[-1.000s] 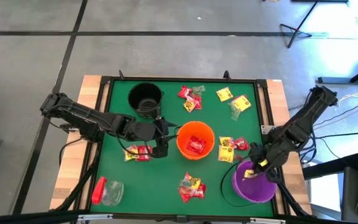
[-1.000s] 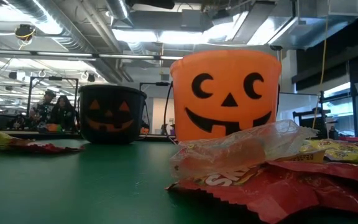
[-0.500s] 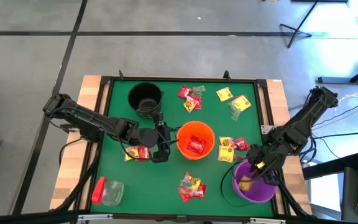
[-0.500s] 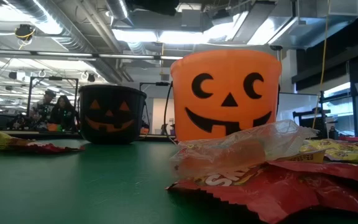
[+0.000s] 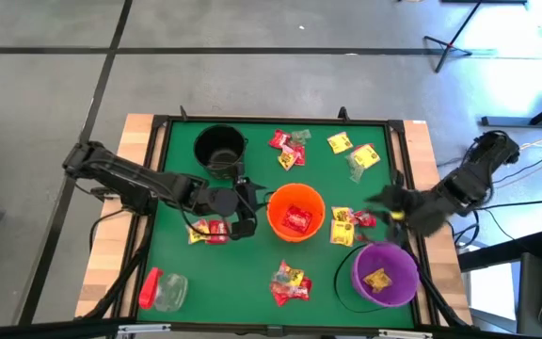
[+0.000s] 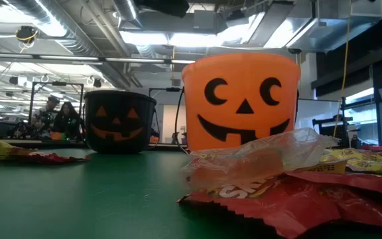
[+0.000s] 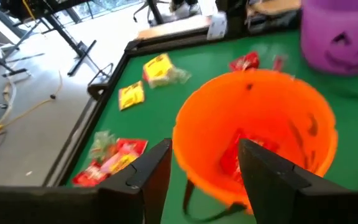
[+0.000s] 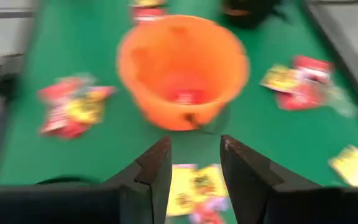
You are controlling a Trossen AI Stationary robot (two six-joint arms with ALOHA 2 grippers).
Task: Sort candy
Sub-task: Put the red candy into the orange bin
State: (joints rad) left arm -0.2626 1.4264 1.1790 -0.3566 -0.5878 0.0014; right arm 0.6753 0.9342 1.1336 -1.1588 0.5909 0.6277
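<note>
High view: the candy lies scattered over the green table point(image 5: 186, 282): a group point(image 5: 288, 149) at upper centre, yellow packets point(image 5: 363, 155) at upper right, a red-and-yellow pair point(image 5: 350, 224) right of centre, a small heap point(image 5: 290, 282) at lower centre, and packets point(image 5: 209, 230) left of centre. A red packet point(image 5: 295, 219) is seen inside the orange bucket point(image 5: 273, 203) and a yellow one point(image 5: 376, 279) inside the purple bucket point(image 5: 398, 294); the black bucket point(image 5: 220, 146) at upper left looks empty. The left gripper point(image 5: 245, 213) is held just left of the orange bucket, beside the left-hand packets. The right gripper point(image 5: 384, 201) is blurred at right of centre, above the purple bucket and near the red-and-yellow pair.

Low view: the orange bucket point(image 6: 241, 101) and black bucket point(image 6: 119, 121) stand behind crinkled packets point(image 6: 290, 182) at lower right; the left gripper's dark tip is seen at the top edge.

Left wrist view: the fingers point(image 7: 154, 171) are spread with nothing between them, the orange bucket point(image 7: 197, 124) ahead.

Right wrist view: the fingers point(image 8: 157, 171) are parted and empty, yellow packets point(image 8: 194, 183) lying just beyond them.

The step in hand is judged to be a fresh pick on the right: a descent onto one packet is called for, then a carry to the matching bucket.
</note>
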